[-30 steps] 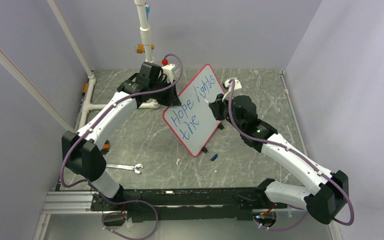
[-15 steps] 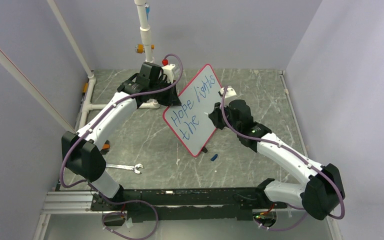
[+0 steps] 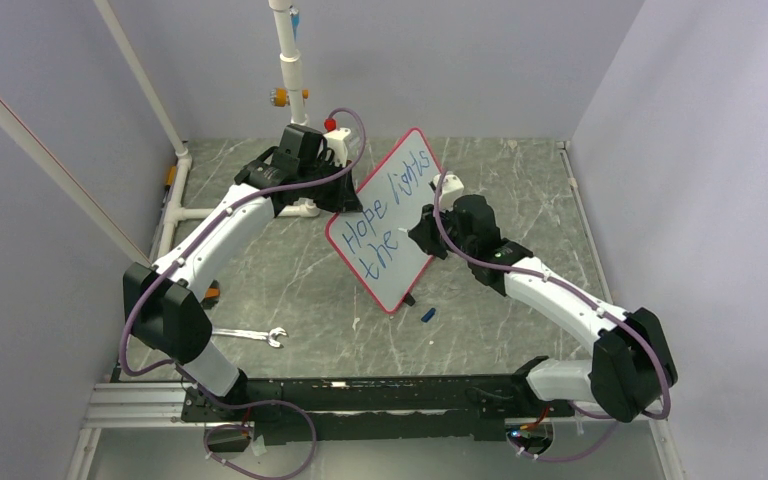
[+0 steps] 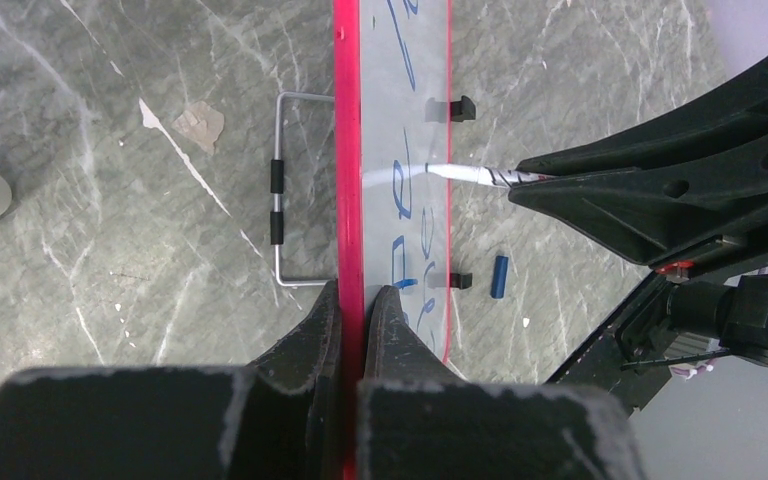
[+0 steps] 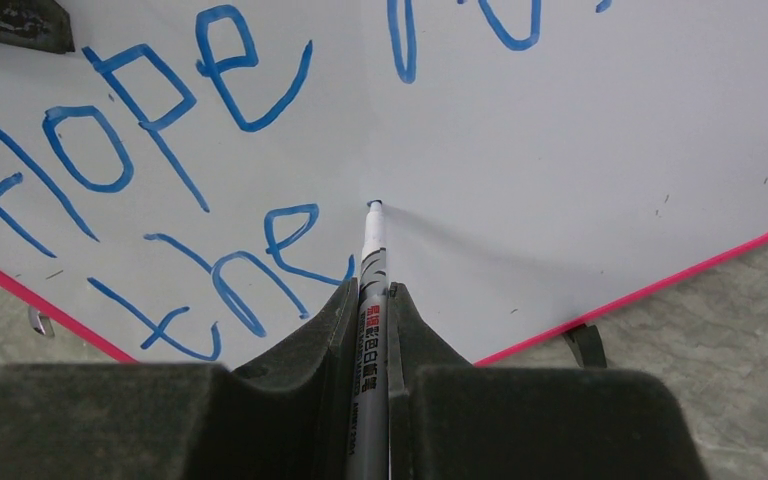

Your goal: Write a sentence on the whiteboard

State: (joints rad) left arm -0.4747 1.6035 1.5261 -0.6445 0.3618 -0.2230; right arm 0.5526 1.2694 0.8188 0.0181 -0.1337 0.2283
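Swinging in from right, top view: right end effector [image 3: 415, 232] now reaching face of whiteboard [image 3: 390, 275], which is standing tilted on worktop [image 3: 290, 280].
Left wrist view: left end effector [image 4: 353, 295] still pinching board's red edge, steadying it.
Right wrist view: fingers pinching marker [image 5: 370, 300], tip landing on blank spot after "the" in sentence [image 5: 160, 170]. Next word likely starting.

whiteboard [image 3: 385, 225]: stands mid-bench [image 3: 300, 290], tilted
left gripper [image 4: 352, 295]: on whiteboard's left edge
marker [image 5: 372, 250]: in right gripper [image 5: 370, 292], tip on whiteboard, right of sentence's [image 5: 175, 165] second line
cap [image 3: 428, 314]: on bench, before whiteboard
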